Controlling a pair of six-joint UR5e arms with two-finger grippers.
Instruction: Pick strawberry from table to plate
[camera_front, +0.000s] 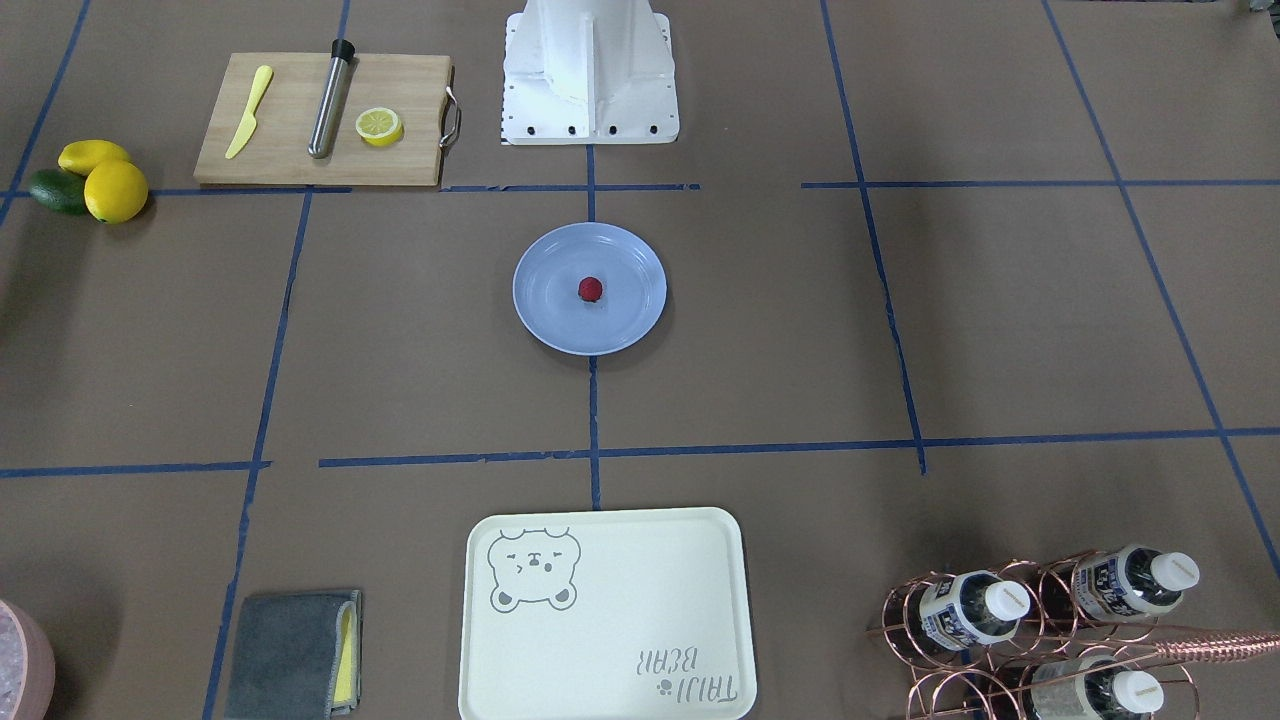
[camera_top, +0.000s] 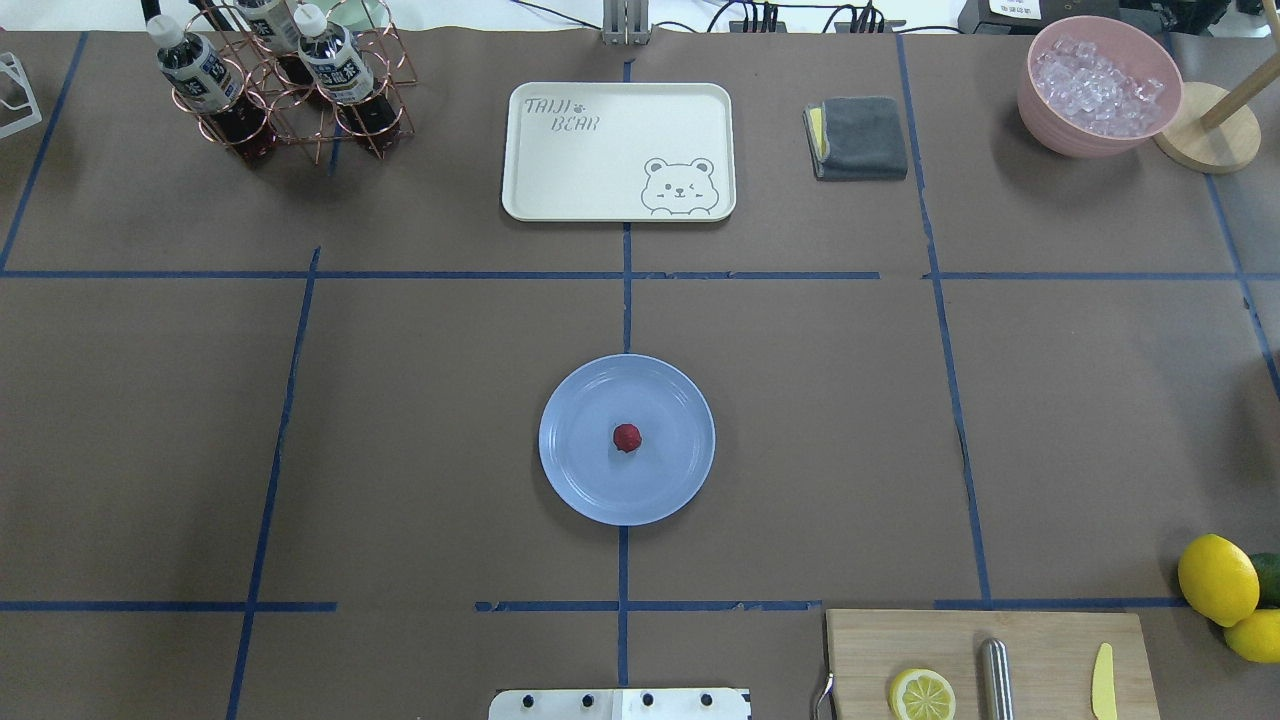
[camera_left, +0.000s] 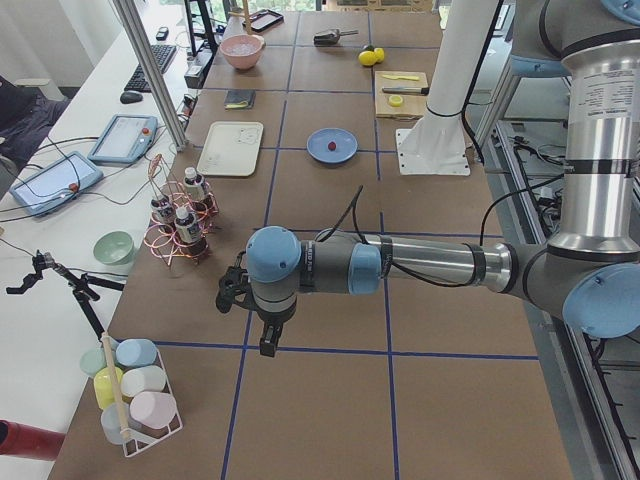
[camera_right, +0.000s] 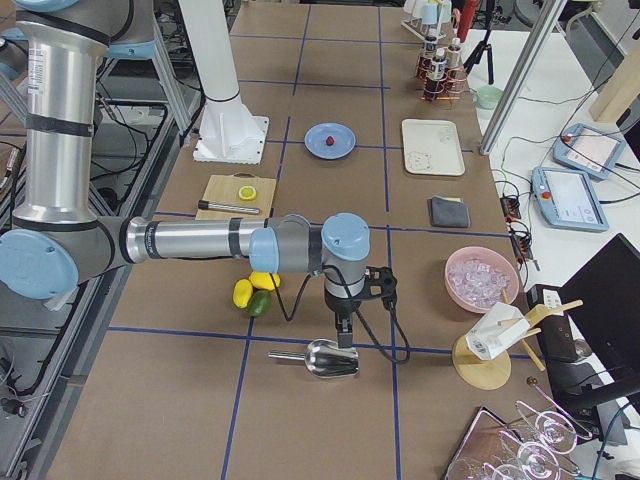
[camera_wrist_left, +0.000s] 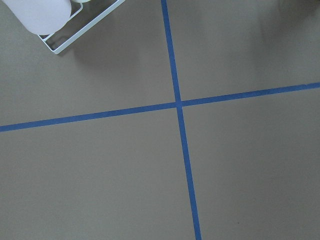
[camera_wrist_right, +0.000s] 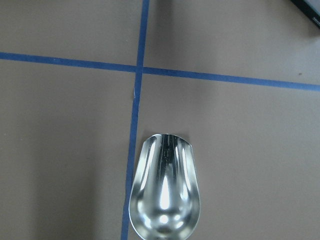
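Observation:
The small red strawberry (camera_front: 590, 289) (camera_top: 627, 437) lies in the middle of the light-blue plate (camera_front: 555, 315) (camera_top: 580, 475), which rests at the centre of the brown-paper table (camera_front: 1000, 320). Both grippers appear only in the side views, far from the plate. The left gripper (camera_left: 268, 345) hangs over the table's left end and the right gripper (camera_right: 343, 335) over its right end. I cannot tell whether either one is open or shut. Neither wrist view shows any fingers, only paper, tape and things on the table.
A cutting board (camera_top: 1040, 650) holds a lemon half (camera_top: 922, 694), a metal cylinder and a yellow knife. Lemons (camera_top: 1217, 579) lie beside it. A cream bear tray (camera_top: 618, 150), grey cloth (camera_top: 858, 138), bottle rack (camera_top: 280, 80) and ice bowl (camera_top: 1098, 85) stand along the far side. A metal scoop (camera_wrist_right: 164, 192) lies under the right wrist.

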